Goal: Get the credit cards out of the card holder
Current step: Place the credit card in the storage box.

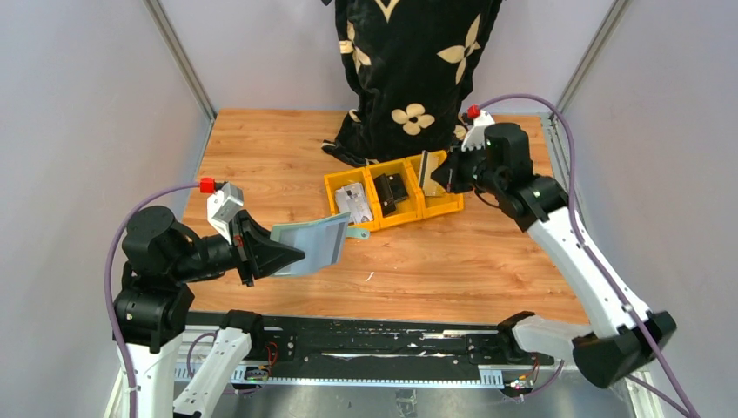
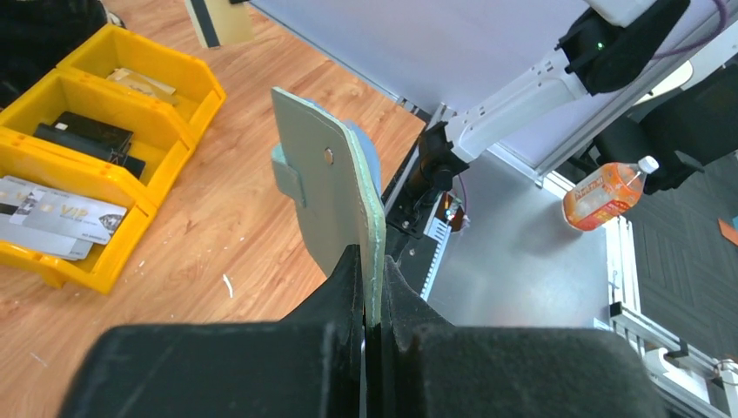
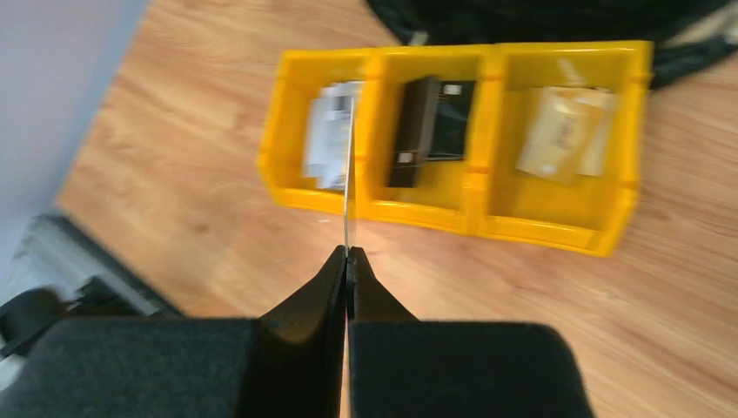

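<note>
1. Clearly, the left gripper [image 2: 372,292] is clenched on one edge of the card holder [image 2: 335,196]; the pale teal wallet stands on edge between the pads, its small tab [image 2: 287,174] sticking out to the side.
2. From above, the card holder [image 1: 313,244] sits over the near-left part of the desk [image 1: 261,148], just short of the near-left corner of the yellow bins [image 1: 396,219]; whether any card remains in its slots cannot be told.
3. The right gripper [image 3: 348,257] is pinched on a thin credit card [image 3: 347,192], seen edge-on from the wrist; the top view shows this pale card [image 1: 428,168] with a dark stripe, upright at the right end of the bins, toward the desk's far edge.
4. The bins have three compartments: loose pale cards [image 2: 52,218] lie in the left one; two black cards [image 1: 393,190] in the middle; beige cards [image 3: 561,131] in the right, blurred.
5. A black cloth with pale flowers [image 1: 409,70] hangs at the far edge, behind the bins.
</note>
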`<state>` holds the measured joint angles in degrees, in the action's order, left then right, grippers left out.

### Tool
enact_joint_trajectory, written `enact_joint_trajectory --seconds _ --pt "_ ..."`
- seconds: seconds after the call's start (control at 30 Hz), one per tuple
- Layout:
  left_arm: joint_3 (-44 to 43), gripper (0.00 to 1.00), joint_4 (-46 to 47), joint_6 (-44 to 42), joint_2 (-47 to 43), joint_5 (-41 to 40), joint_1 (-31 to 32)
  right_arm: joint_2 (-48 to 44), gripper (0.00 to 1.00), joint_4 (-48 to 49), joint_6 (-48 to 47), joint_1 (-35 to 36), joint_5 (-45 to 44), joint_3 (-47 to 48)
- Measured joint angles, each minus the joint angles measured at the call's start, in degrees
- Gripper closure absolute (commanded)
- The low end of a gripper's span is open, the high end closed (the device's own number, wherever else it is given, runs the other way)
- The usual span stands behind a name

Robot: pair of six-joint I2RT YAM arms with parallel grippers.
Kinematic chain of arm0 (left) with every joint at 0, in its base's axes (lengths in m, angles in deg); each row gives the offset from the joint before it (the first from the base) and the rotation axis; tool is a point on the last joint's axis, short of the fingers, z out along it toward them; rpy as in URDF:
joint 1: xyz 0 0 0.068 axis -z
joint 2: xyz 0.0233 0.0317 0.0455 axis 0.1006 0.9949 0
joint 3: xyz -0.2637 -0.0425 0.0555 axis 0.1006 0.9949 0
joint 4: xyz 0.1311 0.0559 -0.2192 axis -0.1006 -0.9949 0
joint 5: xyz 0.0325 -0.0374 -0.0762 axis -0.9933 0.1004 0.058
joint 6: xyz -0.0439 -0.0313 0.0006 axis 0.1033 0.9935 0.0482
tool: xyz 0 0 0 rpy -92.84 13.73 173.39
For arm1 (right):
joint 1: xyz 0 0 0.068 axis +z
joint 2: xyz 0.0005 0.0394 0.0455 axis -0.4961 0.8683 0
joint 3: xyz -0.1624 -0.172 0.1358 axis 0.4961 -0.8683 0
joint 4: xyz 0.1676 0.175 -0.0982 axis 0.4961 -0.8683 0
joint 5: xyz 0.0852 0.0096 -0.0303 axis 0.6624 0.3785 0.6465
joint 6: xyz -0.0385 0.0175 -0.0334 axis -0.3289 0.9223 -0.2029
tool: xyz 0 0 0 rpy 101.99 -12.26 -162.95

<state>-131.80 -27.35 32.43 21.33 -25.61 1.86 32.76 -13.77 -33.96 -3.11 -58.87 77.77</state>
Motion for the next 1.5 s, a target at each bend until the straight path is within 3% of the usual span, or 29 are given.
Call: enact_joint_trajectory --seconds 0.2,0.43,0.7,1.03,1.1,1.5 --pt "0.0 1.00 -0.3 -1.2 0.0 0.1 0.0 12.5 1.00 -6.5 -7.7 -3.8 -12.6 6.8" --pt "0.0 1.00 -0.3 -1.9 0.1 0.5 0.0 26.3 1.00 -9.1 -13.5 -5.8 -18.7 12.2" --pt "0.0 1.00 -0.3 -2.2 0.9 1.0 0.0 40.4 1.00 -9.2 -16.3 -6.4 -18.2 19.7" --pt "-0.2 1.00 -0.3 -3.0 1.9 1.1 0.0 51.6 1.00 -9.2 -15.7 -8.1 -10.4 24.3" --pt "-0.2 1.00 -0.3 -3.2 1.9 1.2 0.0 52.0 0.87 -9.3 -15.2 -8.1 -10.0 24.3" --pt "-0.2 1.00 -0.3 -3.2 2.0 1.9 0.0 47.3 0.45 -8.6 -12.1 -8.1 -13.3 22.7"
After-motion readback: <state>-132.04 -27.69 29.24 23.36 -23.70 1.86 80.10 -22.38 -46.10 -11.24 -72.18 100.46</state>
